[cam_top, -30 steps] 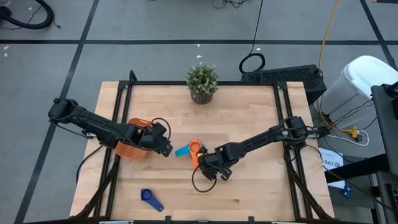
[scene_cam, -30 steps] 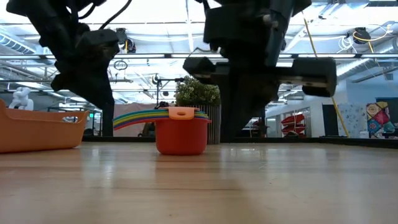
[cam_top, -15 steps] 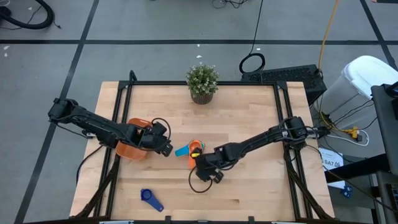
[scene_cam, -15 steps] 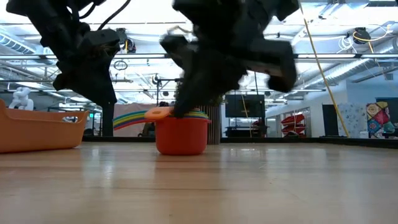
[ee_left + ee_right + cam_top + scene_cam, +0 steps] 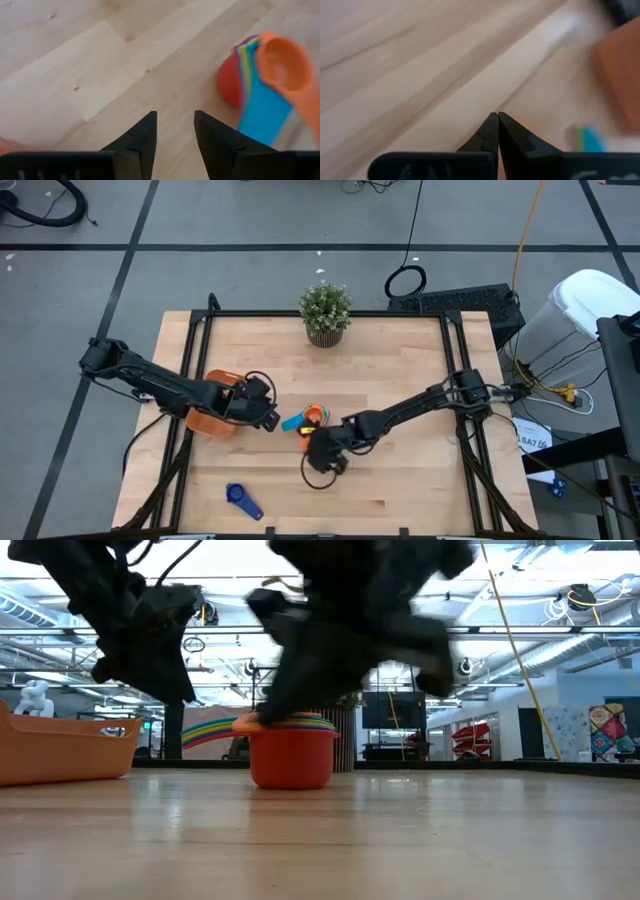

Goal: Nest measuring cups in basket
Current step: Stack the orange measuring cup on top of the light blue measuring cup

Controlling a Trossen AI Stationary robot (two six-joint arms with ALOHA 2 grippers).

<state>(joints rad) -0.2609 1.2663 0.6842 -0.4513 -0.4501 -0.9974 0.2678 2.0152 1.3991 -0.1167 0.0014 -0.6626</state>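
Observation:
A nested stack of measuring cups (image 5: 312, 420) stands on its red outer bowl (image 5: 292, 755) at mid-table, its handles fanned toward the left. The small orange cup (image 5: 282, 62) sits on top, its handle (image 5: 250, 722) slanting out over the rim. My right gripper (image 5: 310, 440) is shut, low at the stack's near side. My left gripper (image 5: 272, 420) is open and hovers over bare wood between the orange basket (image 5: 205, 420) and the stack. A dark blue cup (image 5: 243, 500) lies alone near the table's near edge. My right gripper (image 5: 495, 117) is shut, and an orange blur (image 5: 527, 129) lies right against the side of its fingertips. It comes low from the table's right, beside the orange cup's handle. Blur hides the contact, so I cannot tell whether it touches the handle.
A potted plant (image 5: 325, 310) stands at the far edge, mid-table. The basket (image 5: 60, 750) sits at the left side under my left arm. Bare wood spreads over the right half and along the near edge beyond the dark blue cup.
My right gripper has moved toward the table's left, along the near side of the stack. The orange cup's handle has swung from pointing at the near edge round toward the left, closer to the fanned handles. The stack's red bowl has stayed in place.

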